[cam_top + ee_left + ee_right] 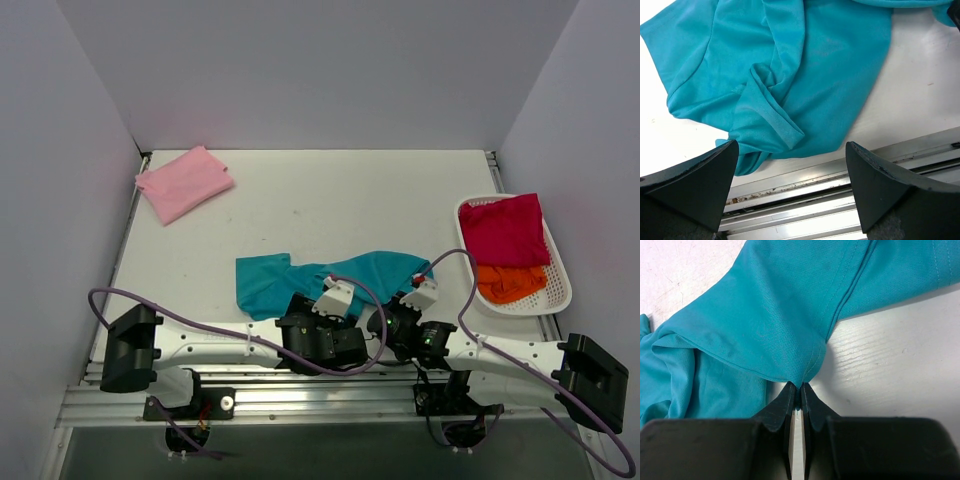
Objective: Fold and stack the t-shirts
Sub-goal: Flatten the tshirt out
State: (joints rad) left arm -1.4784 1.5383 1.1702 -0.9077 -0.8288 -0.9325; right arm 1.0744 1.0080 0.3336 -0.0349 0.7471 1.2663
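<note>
Tee [780,315] (teal) edge nipped in closed R jaws; L jaws spread wide, empty, above it.

We see a plain teal t-shirt [270,280], a plain light pink t-shirt [185,183], a solid magenta t-shirt [505,230] and a solid orange t-shirt [510,283]. The mesh basket [558,262] is white, like the table [330,195]. The left gripper [791,146] and right gripper [796,387] have black fingers.
</note>
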